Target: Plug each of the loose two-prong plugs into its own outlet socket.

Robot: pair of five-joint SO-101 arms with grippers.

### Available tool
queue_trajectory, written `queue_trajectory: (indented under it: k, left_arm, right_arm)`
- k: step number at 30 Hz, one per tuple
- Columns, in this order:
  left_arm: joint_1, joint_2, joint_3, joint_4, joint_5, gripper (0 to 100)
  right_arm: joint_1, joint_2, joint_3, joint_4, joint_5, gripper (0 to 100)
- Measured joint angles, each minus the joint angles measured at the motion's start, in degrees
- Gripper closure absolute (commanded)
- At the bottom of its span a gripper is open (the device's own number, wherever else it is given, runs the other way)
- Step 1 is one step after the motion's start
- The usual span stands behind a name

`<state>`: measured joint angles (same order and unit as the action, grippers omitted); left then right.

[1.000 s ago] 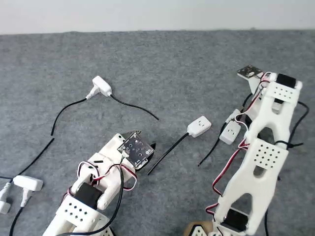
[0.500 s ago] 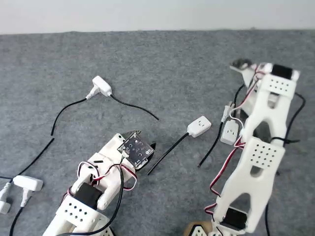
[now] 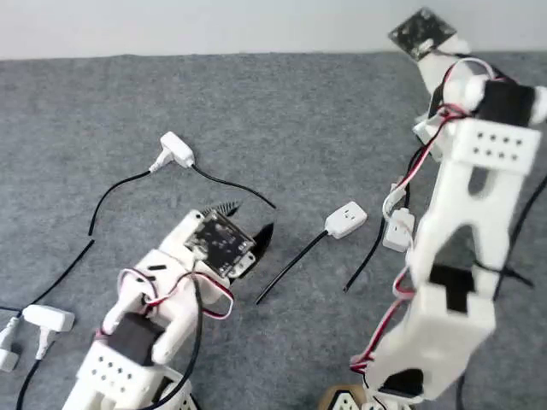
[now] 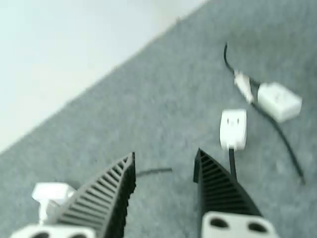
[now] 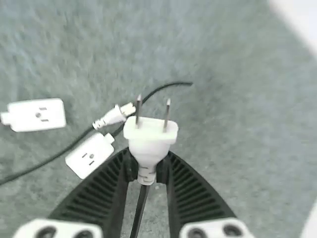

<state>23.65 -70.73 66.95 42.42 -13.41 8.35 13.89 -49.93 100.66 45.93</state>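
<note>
Holding a two-prong plug (image 5: pixel 149 136) clamped by its body in the right claw (image 5: pixel 147 161), prongs pointing outward over the table (image 3: pixel 325 120), left claw (image 4: pixel 163 168) gaping empty, and seemingly needing next to be lining those prongs up with the nearer outlet socket (image 5: pixel 89 154).

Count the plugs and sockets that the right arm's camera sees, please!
Plugs: 2, the plug held in the right hand and a second plug lying on the mat
Sockets: 2, one socket and a second socket, both lying on the mat
Total: 4
</note>
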Motion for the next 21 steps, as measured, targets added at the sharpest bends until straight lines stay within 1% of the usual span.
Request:
queue_trajectory:
  k: [4,7,14,18,21]
  left_arm:
    - [2.3,0.0,-10.3,9.0,1.0,81]
    - [4.3,0.0,-15.4,12.9,1.0,81]
    - [6.8,-0.4,-16.9,15.3,1.1,81]
    - [9.1,-0.4,-16.9,17.1,1.1,81]
    - [11.3,-0.4,-16.9,17.5,1.1,81]
  right_arm:
    - [-4.1,-14.7,9.2,0.0,-0.7,99.0]
    - [-9.5,-27.5,18.8,0.0,-0.7,99.0]
    - [-23.6,-56.1,46.4,0.0,-0.7,99.0]
    - [-30.1,-64.8,56.3,0.0,-0.7,99.0]
    - [-35.7,-67.3,58.4,0.0,-0.7,99.0]
